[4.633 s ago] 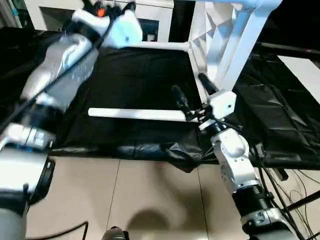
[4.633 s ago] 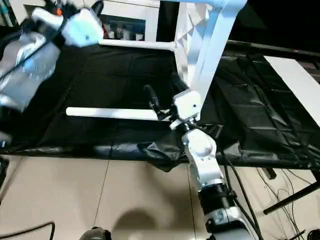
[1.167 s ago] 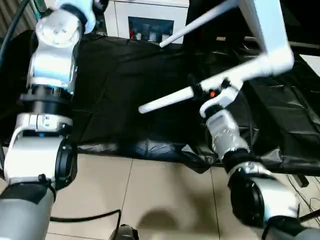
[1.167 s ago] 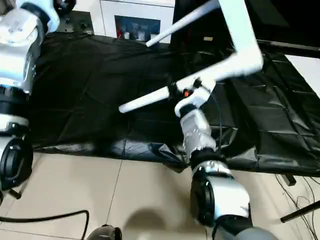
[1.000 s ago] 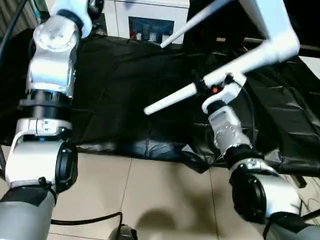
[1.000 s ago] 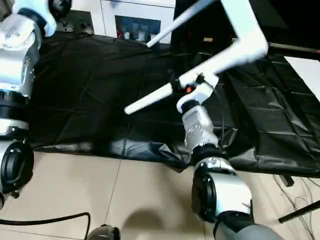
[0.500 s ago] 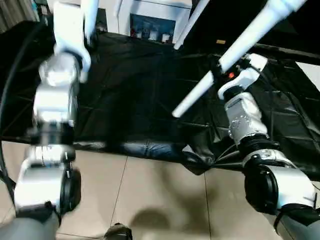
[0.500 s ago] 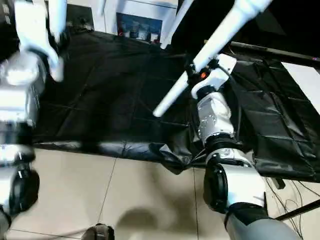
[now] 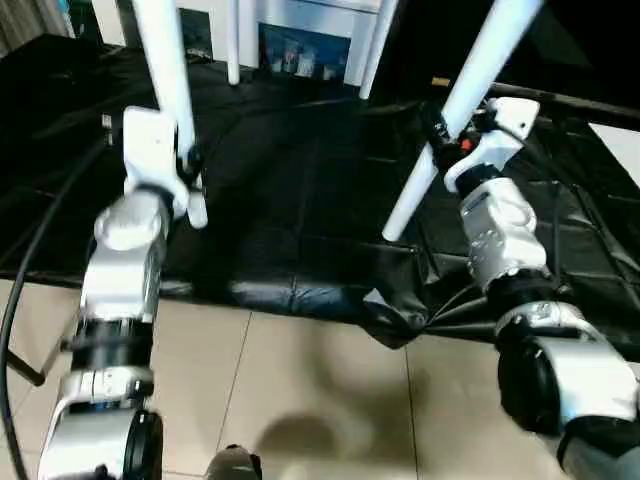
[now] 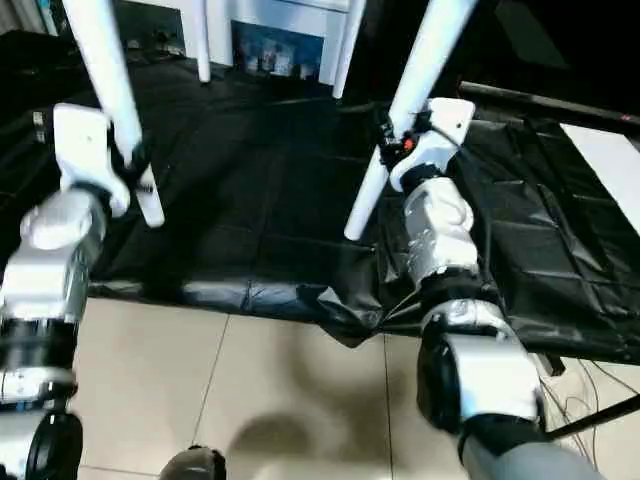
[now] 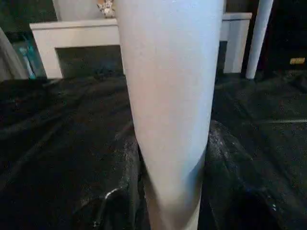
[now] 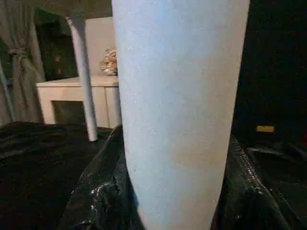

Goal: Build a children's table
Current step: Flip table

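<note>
Overhead, the white plastic tabletop itself is cut off by the upper edge of the head views, so only its four long white tapered tube legs can be followed downward. The left pincer (image 9: 185, 165) is clamped around the near left leg (image 9: 165, 60), which rises steeply from it and slants away from the robot's right; that leg's lower tip (image 9: 198, 212) hangs just below the pincer, and whether it touches the crinkled black plastic sheet (image 9: 290, 190) is hard to judge. The right pincer (image 9: 440, 135) grips the near right leg (image 9: 470, 75), which leans up and away toward the robot's right, with its narrow end (image 9: 393, 228) well below the pincer and close to the sheet. In the left wrist view the leg (image 11: 168, 105) blocks the middle, and the black fingers (image 11: 117, 201) show only as dark glossy shapes pressed against both its sides; the right wrist view shows the same, the leg (image 12: 177, 110) flanked by the fingers (image 12: 103, 191). Beyond both pincers, the two far legs (image 9: 232, 40) (image 9: 372, 55) stand on the sheet, their tops cut off. Behind them sits a white cabinet with a glass door (image 9: 300, 45); small coloured items inside it are too blurred to identify. Nearer the robot than the pincers, the sheet ends at a beige tiled floor (image 9: 300, 390).
</note>
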Tool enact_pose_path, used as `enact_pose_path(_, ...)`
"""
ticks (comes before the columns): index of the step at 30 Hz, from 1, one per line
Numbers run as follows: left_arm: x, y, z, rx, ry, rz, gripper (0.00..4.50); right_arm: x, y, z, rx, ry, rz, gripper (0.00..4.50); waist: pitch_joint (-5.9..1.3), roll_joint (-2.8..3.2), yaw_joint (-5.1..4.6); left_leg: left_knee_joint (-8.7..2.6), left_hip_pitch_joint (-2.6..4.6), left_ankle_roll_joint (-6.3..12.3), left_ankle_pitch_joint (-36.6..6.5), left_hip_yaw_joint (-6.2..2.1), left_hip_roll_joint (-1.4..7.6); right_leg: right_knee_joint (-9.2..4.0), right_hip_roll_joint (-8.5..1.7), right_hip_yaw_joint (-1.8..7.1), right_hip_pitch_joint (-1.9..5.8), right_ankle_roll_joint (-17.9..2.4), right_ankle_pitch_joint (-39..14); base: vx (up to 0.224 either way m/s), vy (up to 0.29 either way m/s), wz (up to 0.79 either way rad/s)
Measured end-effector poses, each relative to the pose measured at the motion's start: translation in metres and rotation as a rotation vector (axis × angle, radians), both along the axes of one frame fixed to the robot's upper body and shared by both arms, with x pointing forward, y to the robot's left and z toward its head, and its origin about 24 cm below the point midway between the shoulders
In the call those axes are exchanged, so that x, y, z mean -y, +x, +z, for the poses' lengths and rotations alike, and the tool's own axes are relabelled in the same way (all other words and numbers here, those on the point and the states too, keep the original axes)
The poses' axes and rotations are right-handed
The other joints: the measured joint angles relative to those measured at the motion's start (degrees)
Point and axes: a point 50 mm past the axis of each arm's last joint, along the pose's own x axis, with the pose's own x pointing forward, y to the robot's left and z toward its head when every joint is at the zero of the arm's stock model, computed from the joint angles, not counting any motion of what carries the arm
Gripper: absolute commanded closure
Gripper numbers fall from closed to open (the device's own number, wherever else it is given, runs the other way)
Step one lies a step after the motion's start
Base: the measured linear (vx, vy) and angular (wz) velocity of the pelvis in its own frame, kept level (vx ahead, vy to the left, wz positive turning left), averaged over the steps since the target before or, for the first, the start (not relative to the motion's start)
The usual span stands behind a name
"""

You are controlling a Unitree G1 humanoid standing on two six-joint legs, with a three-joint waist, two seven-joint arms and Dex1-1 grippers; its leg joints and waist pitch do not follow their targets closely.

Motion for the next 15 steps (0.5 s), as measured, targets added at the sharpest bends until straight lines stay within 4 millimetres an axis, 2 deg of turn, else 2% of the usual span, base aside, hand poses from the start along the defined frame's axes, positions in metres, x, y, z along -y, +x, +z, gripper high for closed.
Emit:
enact_pose_path(5, -0.003, -0.006, -0.002, -0.009, 0.028, -0.002, 2.9, -0.006, -0.011, -0.006, 0.028, -0.009, -0.036, 2.88, -0.01, 0.01, -0.27, -0.01, 0.13, -0.08, 0.0, -0.02, -0.01, 0.0, 0.01, 0.07, 0.06, 0.3, 0.2, 0.0, 0.0, 0.0)
enact_pose_path(10, -0.007, -0.008, -0.006, -0.031, 0.045, 0.007, 2.9, -0.011, -0.014, -0.011, 0.011, -0.021, -0.077, 2.88, -0.01, 0.04, -0.79, -0.16, 0.8, -0.14, 0.0, -0.02, -0.05, -0.01, 0.03, 0.22, 0.17, 0.4, 0.2, 0.0, 0.0, 0.0)
enact_pose_path(11, -0.009, -0.008, -0.006, -0.033, 0.048, 0.009, 2.34, -0.013, -0.015, -0.012, 0.011, -0.025, -0.073, 2.88, -0.01, 0.03, -0.97, -0.2, 0.83, -0.15, 0.0, -0.02, -0.06, -0.01, 0.03, 0.24, 0.18, 0.6, 0.1, 0.0, 0.0, 0.0)
enact_pose_path(12, -0.01, -0.008, -0.006, -0.034, 0.054, 0.012, 2.2, -0.014, -0.016, -0.012, 0.015, -0.03, -0.07, 2.32, -0.01, 0.03, -1.16, -0.23, 0.83, -0.15, 0.0, -0.03, -0.07, -0.02, 0.03, 0.24, 0.17, 0.6, 0.1, 0.0, 0.0, 0.0)
enact_pose_path(15, -0.013, -0.008, -0.009, -0.061, 0.164, 0.023, 2.1, -0.022, -0.022, -0.018, 0.017, -0.029, -0.051, 2.1, 0.04, 0.14, -1.99, -0.26, 0.81, -0.15, 0.0, -0.03, -0.11, -0.02, 0.03, 0.33, 0.07, 0.7, 0.2, 0.0, 0.0, 0.0)
